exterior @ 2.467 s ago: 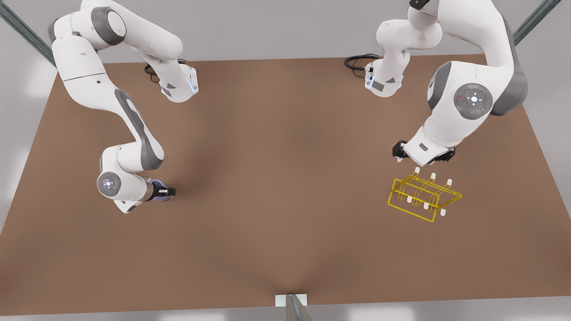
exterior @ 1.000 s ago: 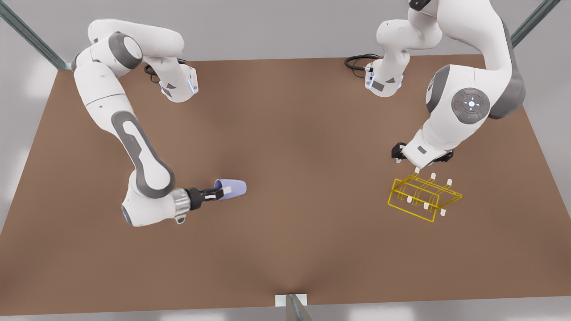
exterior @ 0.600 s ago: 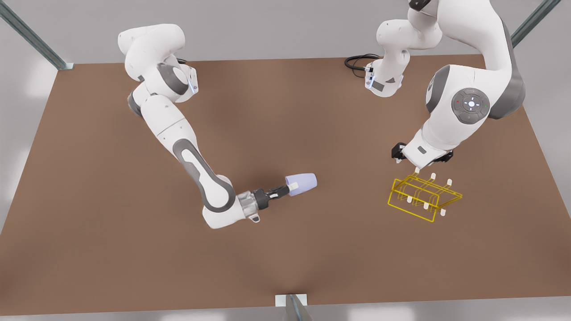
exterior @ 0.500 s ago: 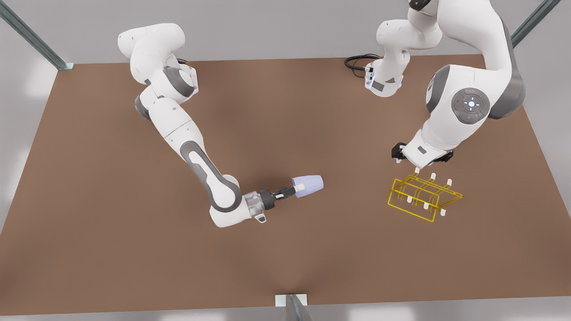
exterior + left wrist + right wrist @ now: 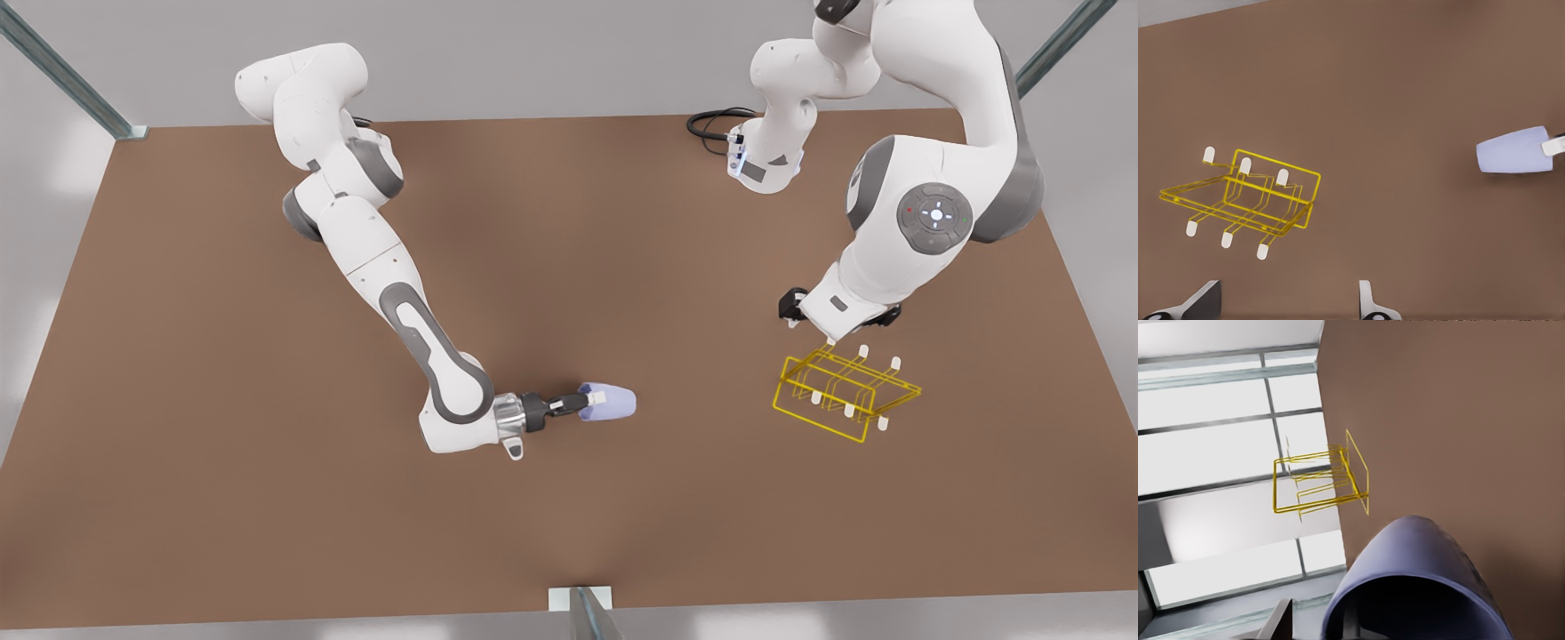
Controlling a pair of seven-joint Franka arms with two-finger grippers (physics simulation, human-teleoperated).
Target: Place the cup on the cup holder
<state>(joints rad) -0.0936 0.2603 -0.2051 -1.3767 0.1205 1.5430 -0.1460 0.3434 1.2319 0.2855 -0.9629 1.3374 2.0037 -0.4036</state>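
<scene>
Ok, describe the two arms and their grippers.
Both arms are glossy white with grey joint sections. The right gripper has a silver wrist flange, black body and white-padded fingers. The left gripper has pale fingers; its arm bears a round grey disc with lit markings. Black cables coil at each base.

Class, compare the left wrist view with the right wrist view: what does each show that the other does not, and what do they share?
Left wrist view: the left gripper, open, and the white peg tips of the yellow wire cup holder. Right wrist view: the dark hollow inside the lavender-blue tapered cup, held by the right gripper, plus bright window panes. Shared: cup holder, cup, brown table.
</scene>
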